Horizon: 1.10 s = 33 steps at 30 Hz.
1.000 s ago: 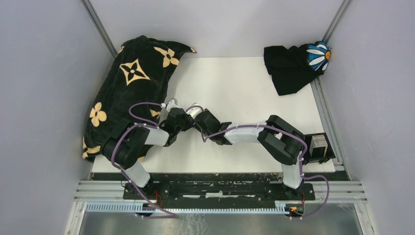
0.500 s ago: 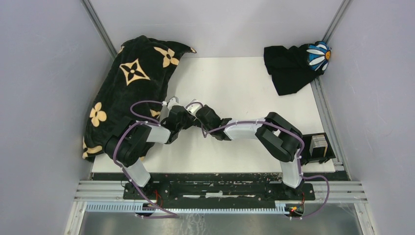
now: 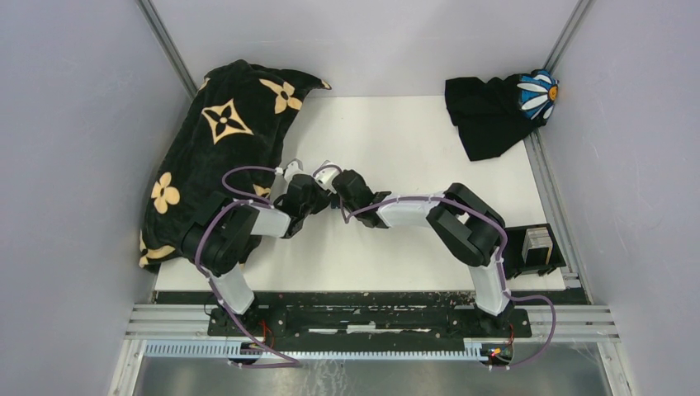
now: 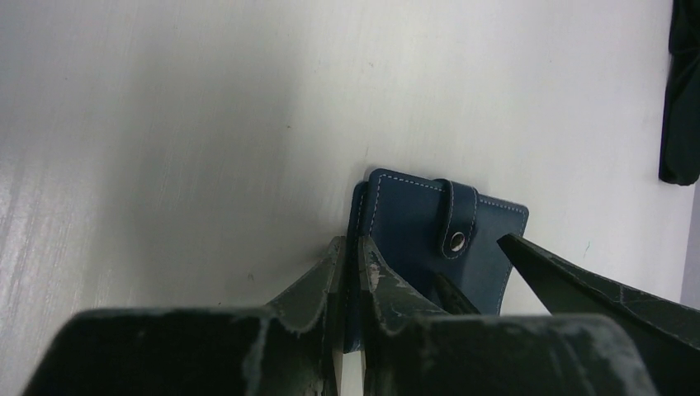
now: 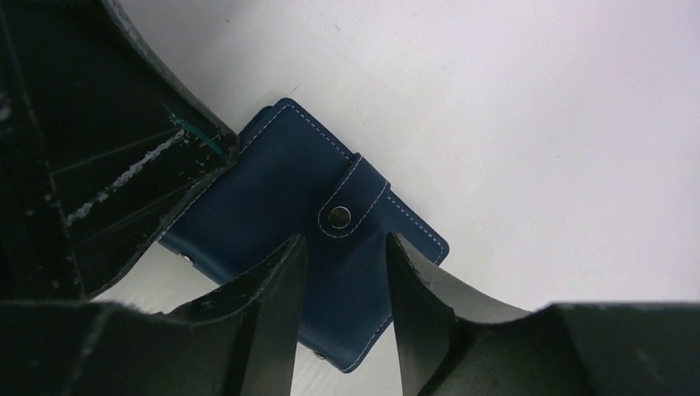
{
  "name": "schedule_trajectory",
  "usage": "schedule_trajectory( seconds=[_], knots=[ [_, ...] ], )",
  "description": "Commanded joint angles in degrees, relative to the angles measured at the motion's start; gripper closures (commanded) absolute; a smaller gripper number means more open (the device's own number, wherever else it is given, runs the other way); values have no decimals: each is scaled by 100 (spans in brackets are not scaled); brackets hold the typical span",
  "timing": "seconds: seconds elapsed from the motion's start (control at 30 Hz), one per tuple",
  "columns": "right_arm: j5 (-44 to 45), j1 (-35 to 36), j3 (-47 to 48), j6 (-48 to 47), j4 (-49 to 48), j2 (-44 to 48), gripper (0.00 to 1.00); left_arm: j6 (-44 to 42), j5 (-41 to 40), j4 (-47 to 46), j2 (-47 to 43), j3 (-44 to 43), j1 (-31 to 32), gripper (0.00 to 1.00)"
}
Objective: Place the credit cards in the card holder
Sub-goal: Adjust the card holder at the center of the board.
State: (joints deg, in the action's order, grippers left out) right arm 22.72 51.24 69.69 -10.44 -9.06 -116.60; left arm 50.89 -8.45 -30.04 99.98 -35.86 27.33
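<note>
The card holder [image 4: 429, 239] is a navy-blue wallet, folded with its snap tab [image 5: 340, 216] fastened. My left gripper [image 4: 351, 243] is shut on its left edge. Over the wallet's face [image 5: 272, 186], my right gripper [image 5: 347, 241] is open, one finger on each side below the snap. In the top view both grippers meet left of the table's middle and cover the wallet. The credit cards [image 3: 537, 242] stand on edge in a black tray [image 3: 551, 262] at the table's right edge, far from both grippers.
A big black cloth with tan flower prints [image 3: 215, 148] lies along the left side, close behind the left arm. A black cloth with a daisy patch [image 3: 495, 111] sits in the back right corner. Grey walls close in the table.
Both grippers have moved together away from the arm bases, deeper onto the table. The right gripper's jaws have narrowed a little. The left grip on the wallet is unchanged.
</note>
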Motion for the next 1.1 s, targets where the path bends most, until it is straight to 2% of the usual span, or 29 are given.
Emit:
schedule_trajectory(
  seconds=[0.0,0.1,0.2,0.3,0.37,0.4,0.53,0.73,0.87,1.07],
  knots=[
    [-478,-158,189,-68,393,-353,57,-467,-140,1280,369,111,-19,84],
    [-587,-216,251,66,443,-428,66,-423,-230,1464,282,12,-61,79],
    [-662,-246,299,244,497,-437,71,-332,-399,1609,-7,29,-94,69],
    [-770,-254,290,398,538,-370,83,-202,-510,1639,-524,208,-92,59],
    [-859,-255,221,546,522,-255,86,-91,-523,1623,-874,375,-78,54],
    [-873,-251,182,655,521,-191,85,-55,-474,1565,-1018,476,-62,53],
    [-861,-255,-154,1072,243,272,71,120,-355,1403,-1290,743,89,53],
    [-529,-283,-237,1229,306,809,63,272,-347,1237,-1086,795,342,61],
    [-458,-434,-277,1361,318,1105,63,240,-334,1220,-844,644,362,67],
    [-46,-677,-313,1617,514,1254,67,118,-406,1319,-337,299,365,67]
  ],
)
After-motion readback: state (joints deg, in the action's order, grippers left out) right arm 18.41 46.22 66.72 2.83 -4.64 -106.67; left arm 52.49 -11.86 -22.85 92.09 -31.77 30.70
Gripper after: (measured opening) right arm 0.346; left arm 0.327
